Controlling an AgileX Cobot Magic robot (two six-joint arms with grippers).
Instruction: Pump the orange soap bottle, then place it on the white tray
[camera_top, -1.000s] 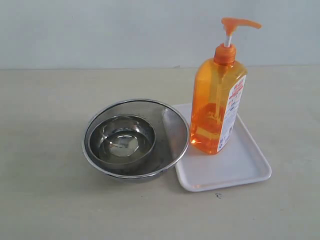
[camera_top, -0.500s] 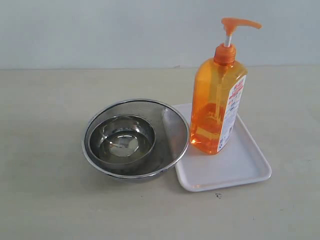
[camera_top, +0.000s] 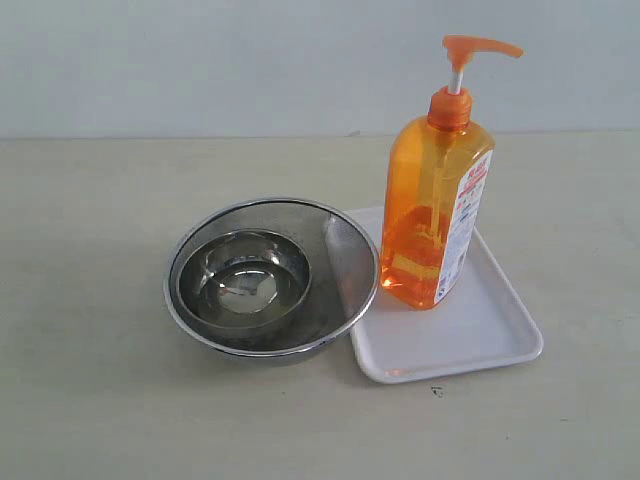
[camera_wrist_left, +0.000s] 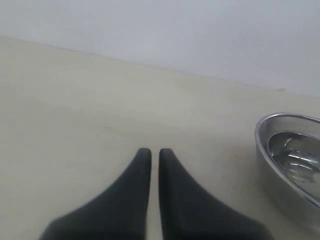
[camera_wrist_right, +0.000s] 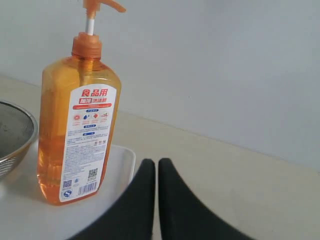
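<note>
The orange soap bottle stands upright on the white tray, its pump head raised. The right wrist view shows the same bottle on the tray, label facing the camera. My right gripper is shut with nothing between its fingers, off to the side of the bottle and apart from it. My left gripper is also shut and empty, over bare table. Neither gripper shows in the exterior view.
Two nested steel bowls sit directly left of the tray, the outer rim touching or overlapping the tray's edge. The outer bowl shows beside my left gripper. A pale wall runs behind the table.
</note>
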